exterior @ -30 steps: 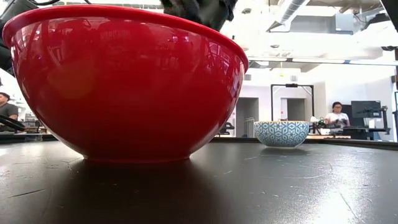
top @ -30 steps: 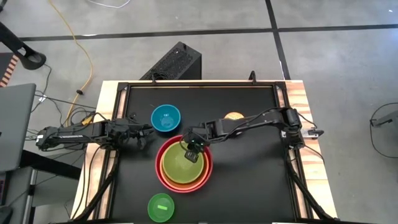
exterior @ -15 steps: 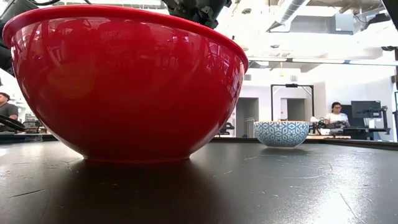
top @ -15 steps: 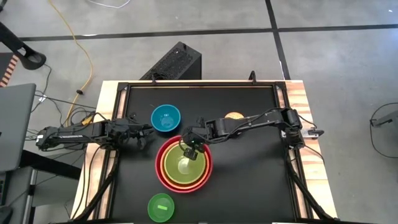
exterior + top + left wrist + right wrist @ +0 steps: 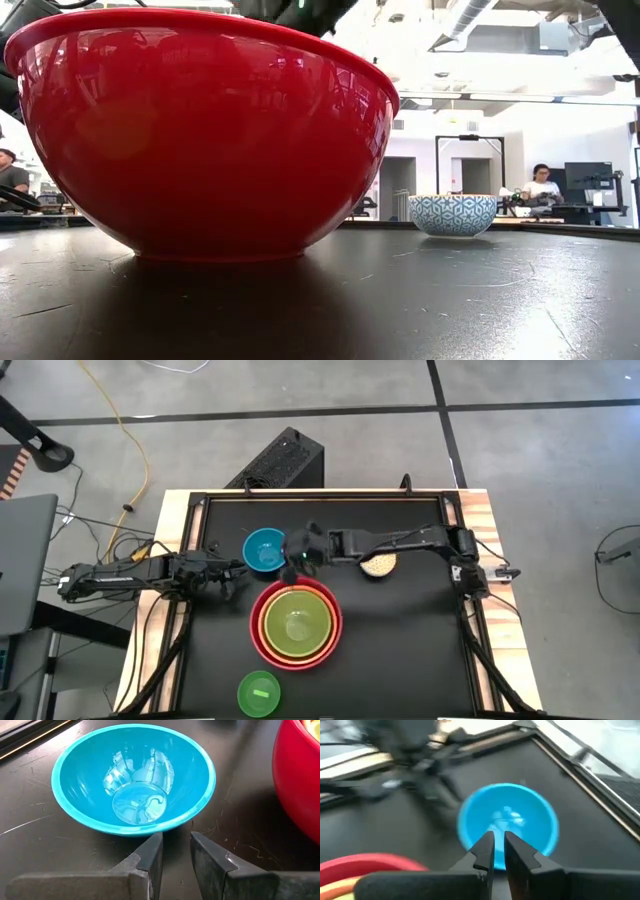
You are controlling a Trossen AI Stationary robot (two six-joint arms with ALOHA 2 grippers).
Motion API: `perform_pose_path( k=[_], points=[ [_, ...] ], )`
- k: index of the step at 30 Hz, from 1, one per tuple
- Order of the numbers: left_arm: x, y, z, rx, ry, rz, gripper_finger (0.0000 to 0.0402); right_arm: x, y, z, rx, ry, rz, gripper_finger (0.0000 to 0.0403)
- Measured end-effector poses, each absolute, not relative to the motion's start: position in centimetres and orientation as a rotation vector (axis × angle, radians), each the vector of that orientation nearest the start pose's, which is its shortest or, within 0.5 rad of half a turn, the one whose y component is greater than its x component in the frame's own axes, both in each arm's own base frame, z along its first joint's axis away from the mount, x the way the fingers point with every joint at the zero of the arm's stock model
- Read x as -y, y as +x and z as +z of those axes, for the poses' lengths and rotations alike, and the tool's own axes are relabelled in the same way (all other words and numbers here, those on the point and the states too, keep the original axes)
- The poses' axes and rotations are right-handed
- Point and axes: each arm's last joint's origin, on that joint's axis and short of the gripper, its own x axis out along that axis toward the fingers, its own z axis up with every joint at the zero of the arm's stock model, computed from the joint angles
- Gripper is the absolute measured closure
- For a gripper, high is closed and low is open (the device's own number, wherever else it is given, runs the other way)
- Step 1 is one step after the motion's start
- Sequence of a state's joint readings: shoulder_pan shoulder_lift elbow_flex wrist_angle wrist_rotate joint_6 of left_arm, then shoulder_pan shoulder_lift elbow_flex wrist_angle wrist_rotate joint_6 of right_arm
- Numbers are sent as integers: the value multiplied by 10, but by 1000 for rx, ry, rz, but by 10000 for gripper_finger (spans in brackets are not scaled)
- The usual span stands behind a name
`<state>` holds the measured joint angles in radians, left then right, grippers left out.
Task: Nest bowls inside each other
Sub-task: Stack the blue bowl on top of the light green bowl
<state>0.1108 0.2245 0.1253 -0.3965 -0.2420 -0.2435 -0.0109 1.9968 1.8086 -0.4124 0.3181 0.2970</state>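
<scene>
The large glossy pink-red plastic bowl sits on the matte, scratched black bench and serves as landmark. Nested inside it is a smooth orange bowl, and inside that a lime-green bowl with a shiny round bottom. Just beyond its far-left rim stands the round blue plastic bowl, glossy inside and empty. A speckled tan-yellow bowl lies beyond its far-right rim, partly under the right arm. The smallest bright green bowl rests apart on its near side.

The right tool hovers between the pink-red bowl and the blue bowl, its dark fingers narrowed to a slim gap and holding nothing. The left tool waits left of the pink-red bowl, beside the blue bowl, its fingers slightly parted and empty.
</scene>
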Motion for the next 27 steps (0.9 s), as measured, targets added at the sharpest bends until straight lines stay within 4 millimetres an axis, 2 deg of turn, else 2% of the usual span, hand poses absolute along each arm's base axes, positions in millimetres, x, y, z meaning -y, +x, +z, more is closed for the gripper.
perform_pose_path(
  k=[6,12,15,17,19,27],
  points=[
    [-18,95,152,-451,-204,404,315,66,475,273,-526,257,-503,299],
    [-18,95,152,-451,-204,404,315,111,477,244,-550,363,-605,217],
    [-18,95,152,-451,-203,404,315,127,478,232,-567,411,-588,173],
    [-18,95,152,-452,-203,405,315,135,480,221,-578,434,-567,151],
    [-18,95,152,-452,-204,403,315,138,481,218,-581,457,-545,137],
    [-18,95,152,-451,-205,404,315,137,488,202,-589,468,-510,132]
  ],
)
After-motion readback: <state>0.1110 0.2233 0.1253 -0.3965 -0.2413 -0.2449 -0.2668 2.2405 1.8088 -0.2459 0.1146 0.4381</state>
